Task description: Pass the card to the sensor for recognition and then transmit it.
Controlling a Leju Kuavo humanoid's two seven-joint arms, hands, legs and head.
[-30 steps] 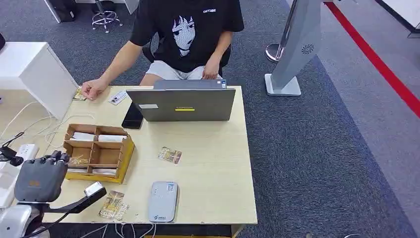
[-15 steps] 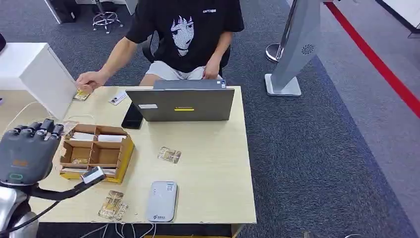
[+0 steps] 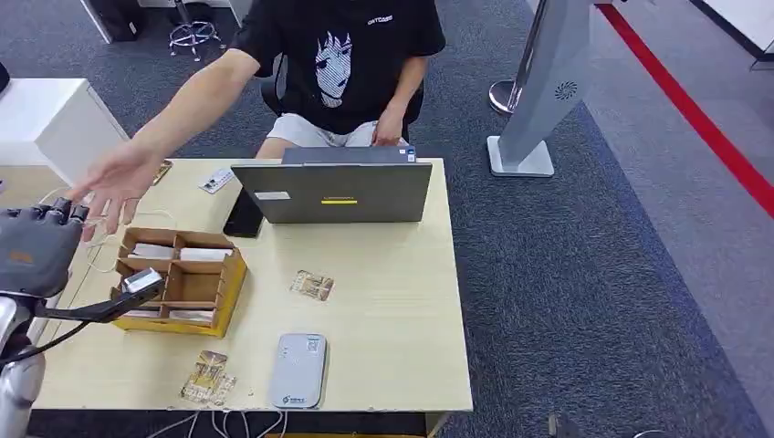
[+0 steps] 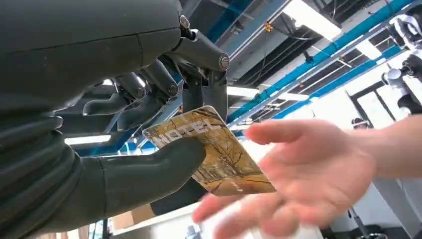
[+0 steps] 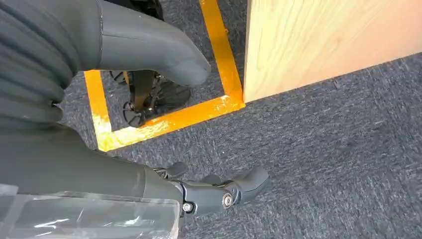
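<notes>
At the far left of the head view, the left hand is raised beside the table. In the left wrist view this left hand pinches a yellow card between thumb and fingers, and a person's hand, palm open, sits right against the card's free end. In the head view that person's hand reaches in from the upper left, just above the robot's fingers.

To the right of it on the table stands a brown compartment box. Lower centre lies a grey card reader, with a loose card just left of it and another card above it. A grey laptop stands at the table's far edge.

In the right wrist view the right hand hangs over grey carpet with yellow tape lines, thumb and fingers apart, holding nothing.
</notes>
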